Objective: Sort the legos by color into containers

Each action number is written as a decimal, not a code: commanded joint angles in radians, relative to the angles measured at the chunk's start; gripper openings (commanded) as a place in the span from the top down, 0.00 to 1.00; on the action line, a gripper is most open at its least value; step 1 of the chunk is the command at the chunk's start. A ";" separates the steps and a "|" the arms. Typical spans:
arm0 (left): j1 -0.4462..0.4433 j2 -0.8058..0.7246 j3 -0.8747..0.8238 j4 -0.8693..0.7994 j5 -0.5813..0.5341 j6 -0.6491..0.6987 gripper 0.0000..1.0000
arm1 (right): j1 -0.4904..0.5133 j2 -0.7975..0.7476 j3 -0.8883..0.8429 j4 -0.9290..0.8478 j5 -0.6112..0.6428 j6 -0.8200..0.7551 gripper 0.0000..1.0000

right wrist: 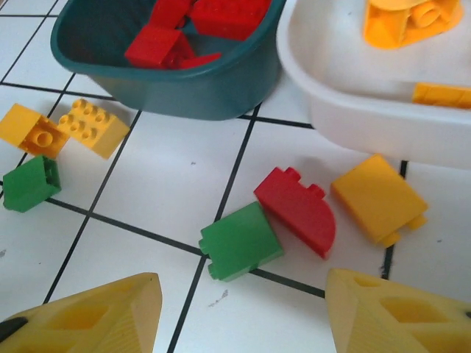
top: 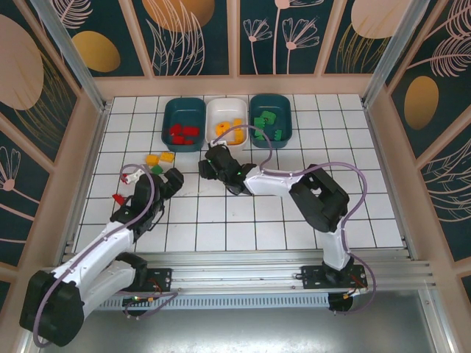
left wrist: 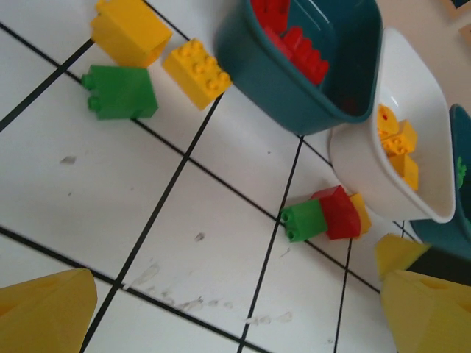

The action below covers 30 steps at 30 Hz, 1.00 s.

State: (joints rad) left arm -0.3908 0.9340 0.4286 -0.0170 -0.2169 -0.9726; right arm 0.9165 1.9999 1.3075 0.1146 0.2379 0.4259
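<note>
Pick step | I had right gripper (right wrist: pixel 243 290) fingers apart above red lego (right wrist: pixel 298 213), frame centre | left gripper (left wrist: pixel 235 272) spread wide | next needed: lower, pinch.

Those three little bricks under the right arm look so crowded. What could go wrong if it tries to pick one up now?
1. The green brick, red brick and orange brick lie bunched together, so the open right tool might pinch two colours or knock a neighbour away.
2. The orange brick sits close to the white tray; the tool reaching there could bump the tray.
</note>
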 commanded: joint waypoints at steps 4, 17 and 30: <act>0.016 0.039 0.017 0.024 0.039 0.025 0.01 | -0.006 0.096 0.069 -0.008 -0.081 -0.001 0.33; 0.039 0.007 -0.017 0.020 0.041 0.027 0.01 | -0.038 0.201 0.160 -0.041 -0.095 -0.017 0.30; 0.047 0.031 -0.021 0.034 0.044 0.038 0.01 | -0.020 0.296 0.268 -0.061 -0.169 -0.065 0.34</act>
State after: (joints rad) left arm -0.3515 0.9585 0.4171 -0.0032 -0.1795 -0.9600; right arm 0.8810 2.2723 1.5520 0.0715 0.0891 0.3874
